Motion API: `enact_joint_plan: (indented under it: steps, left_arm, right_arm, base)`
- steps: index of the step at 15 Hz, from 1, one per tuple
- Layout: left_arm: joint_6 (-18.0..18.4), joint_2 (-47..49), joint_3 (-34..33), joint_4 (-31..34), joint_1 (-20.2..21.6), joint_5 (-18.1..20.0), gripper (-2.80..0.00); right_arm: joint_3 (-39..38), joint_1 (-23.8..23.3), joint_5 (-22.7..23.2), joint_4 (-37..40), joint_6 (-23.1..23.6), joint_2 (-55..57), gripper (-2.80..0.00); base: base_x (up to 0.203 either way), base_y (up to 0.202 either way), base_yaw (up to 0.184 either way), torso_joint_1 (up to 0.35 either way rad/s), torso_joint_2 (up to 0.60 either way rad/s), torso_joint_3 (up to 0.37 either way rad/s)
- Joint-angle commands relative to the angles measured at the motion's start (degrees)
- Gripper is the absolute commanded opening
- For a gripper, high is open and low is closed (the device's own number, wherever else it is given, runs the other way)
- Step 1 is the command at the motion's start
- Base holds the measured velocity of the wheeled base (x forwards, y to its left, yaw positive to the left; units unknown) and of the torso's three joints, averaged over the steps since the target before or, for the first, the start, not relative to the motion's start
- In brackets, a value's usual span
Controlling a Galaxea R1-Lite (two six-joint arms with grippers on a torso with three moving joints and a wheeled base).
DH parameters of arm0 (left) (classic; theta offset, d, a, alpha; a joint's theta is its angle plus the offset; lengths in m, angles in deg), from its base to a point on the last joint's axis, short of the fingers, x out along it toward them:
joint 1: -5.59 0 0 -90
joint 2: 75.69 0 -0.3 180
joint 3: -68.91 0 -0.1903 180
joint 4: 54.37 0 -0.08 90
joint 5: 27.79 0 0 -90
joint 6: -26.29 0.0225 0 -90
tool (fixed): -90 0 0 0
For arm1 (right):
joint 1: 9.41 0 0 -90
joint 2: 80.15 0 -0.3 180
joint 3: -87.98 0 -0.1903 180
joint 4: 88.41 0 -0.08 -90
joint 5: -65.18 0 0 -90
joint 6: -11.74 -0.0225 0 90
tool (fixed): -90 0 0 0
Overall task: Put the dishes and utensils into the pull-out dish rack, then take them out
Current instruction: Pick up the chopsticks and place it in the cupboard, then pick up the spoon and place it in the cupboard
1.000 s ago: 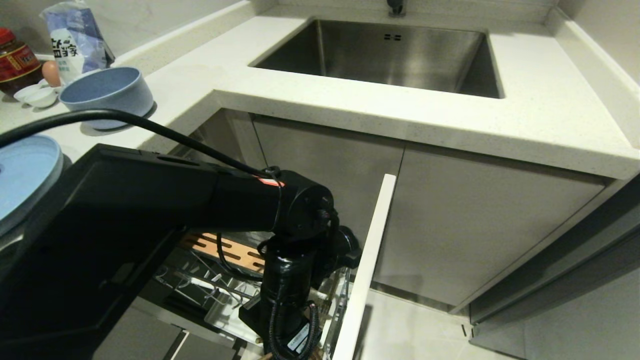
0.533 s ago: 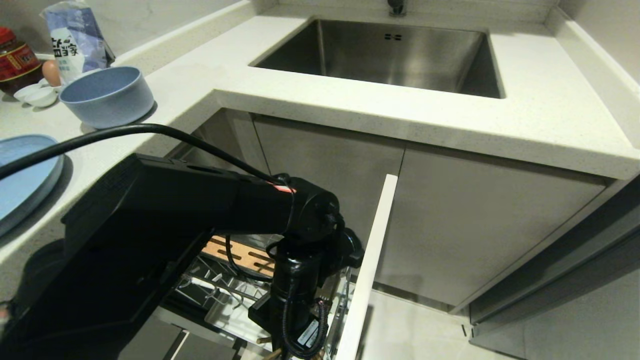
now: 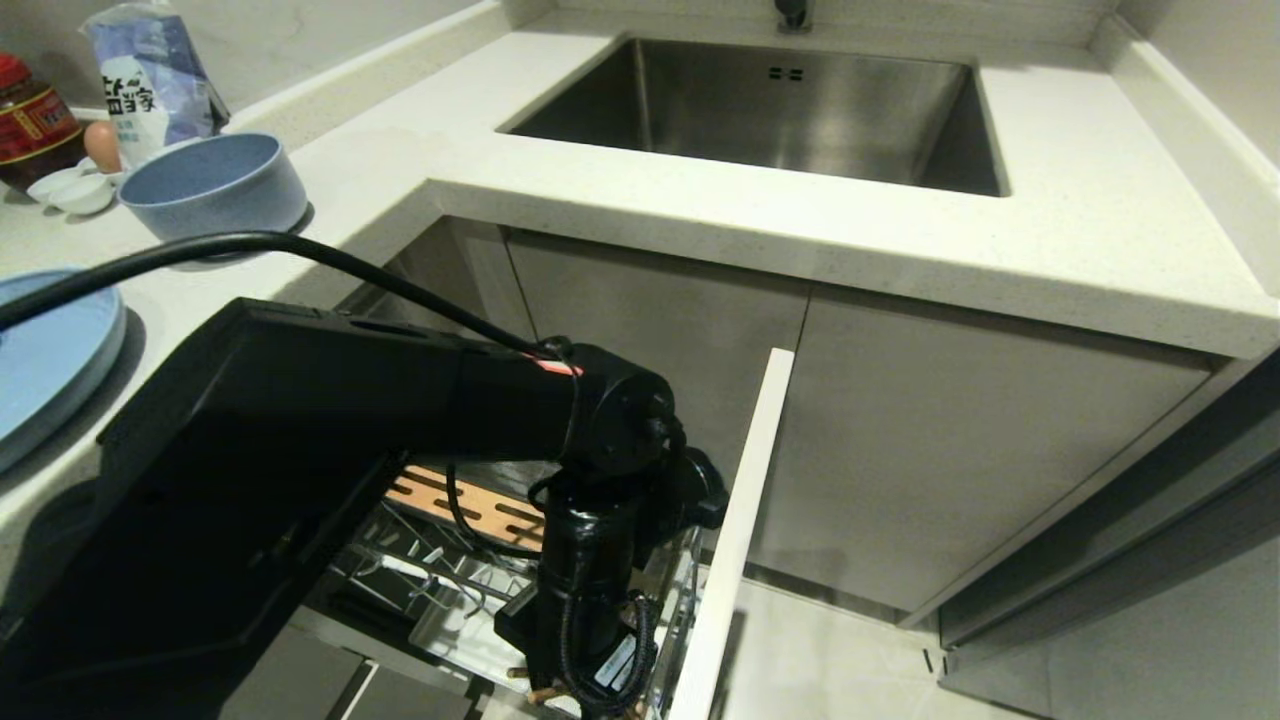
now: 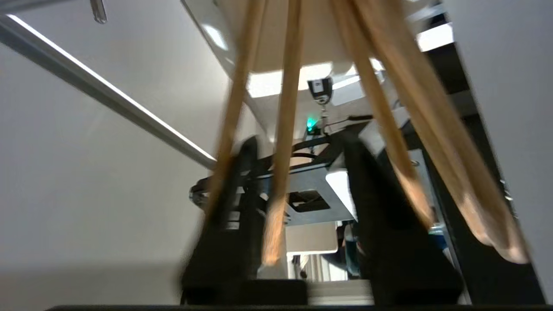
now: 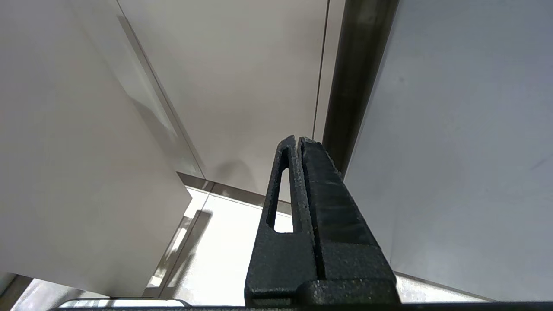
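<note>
Down at the near end of the pull-out dish rack (image 3: pixel 560 520), left tool (image 4: pixel 298 172) fingers now stand apart, having just unclamped; chopsticks (image 4: pixel 281 142) sit loose between them, probably in the caddy. Bowl (image 3: pixel 215 190) and plate (image 3: pixel 50 350) wait on the desk (image 3: pixel 800 230). Right tool (image 5: pixel 298 147) parked, fingers together.

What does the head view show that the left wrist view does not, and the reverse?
Head view only: the blue bowl and light-blue plate on the counter, the sink, the rack's wooden bar.
Left wrist view only: wooden chopsticks between the parted fingers of the left tool.
Both: the rack's pale front panel.
</note>
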Motion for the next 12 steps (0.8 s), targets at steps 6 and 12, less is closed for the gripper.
enact_joint_plan:
  steps: [6, 12]
  left_arm:
    - [-0.10, -7.53, -0.13, 2.96, -0.43, 0.04, 0.00]
    - [-0.25, -15.76, -0.22, 5.73, -2.06, 0.96, 0.00]
  right_arm:
    - [-1.49, 0.02, 0.01, -0.06, -0.07, -0.04, -2.80]
    - [-1.49, 0.02, 0.01, -0.06, 0.02, -0.04, -2.80]
  base:
    - [0.000, 0.000, 0.000, 0.000, 0.00, 0.000]
    - [0.000, 0.000, 0.000, 0.000, 0.00, 0.000]
